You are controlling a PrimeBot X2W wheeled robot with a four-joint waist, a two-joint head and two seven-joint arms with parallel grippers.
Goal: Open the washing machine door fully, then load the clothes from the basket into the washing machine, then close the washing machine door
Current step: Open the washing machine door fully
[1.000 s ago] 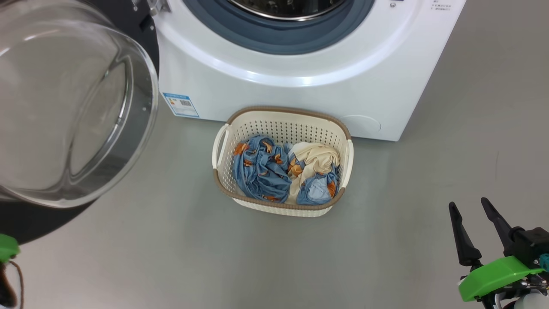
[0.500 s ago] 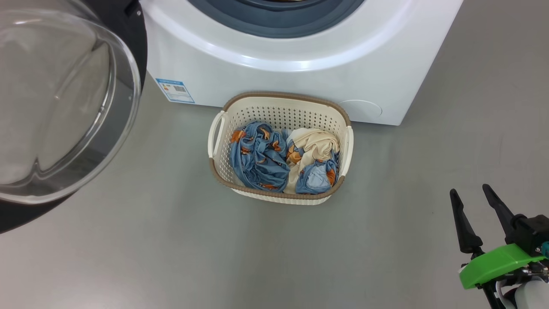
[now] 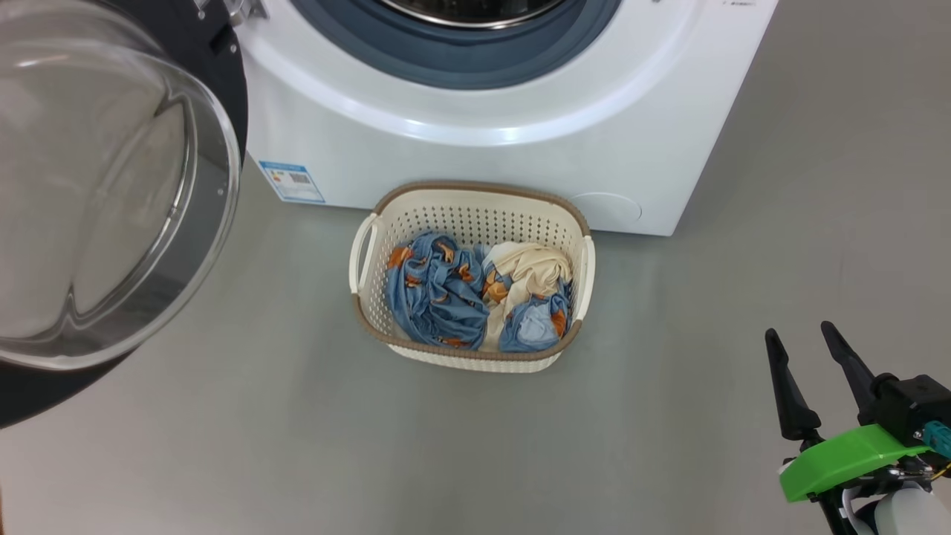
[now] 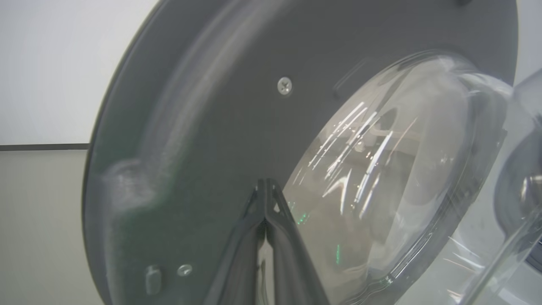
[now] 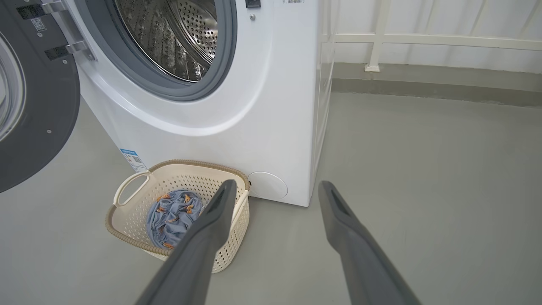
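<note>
Holds left gripper [image 4: 265, 183] pinched closed, fingers toward 12 o'clock; holds right gripper [image 3: 800, 332] spread wide, empty, at head view's 4 o'clock.

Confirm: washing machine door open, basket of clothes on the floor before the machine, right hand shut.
Wrong on one point: the right hand is open, its fingers wide apart in the right wrist view. The washing machine door is open and the basket is where you say.

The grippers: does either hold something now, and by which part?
Nothing is held. The left gripper is shut on nothing, its tips near the washing machine door; the right gripper stands open above the floor.
</note>
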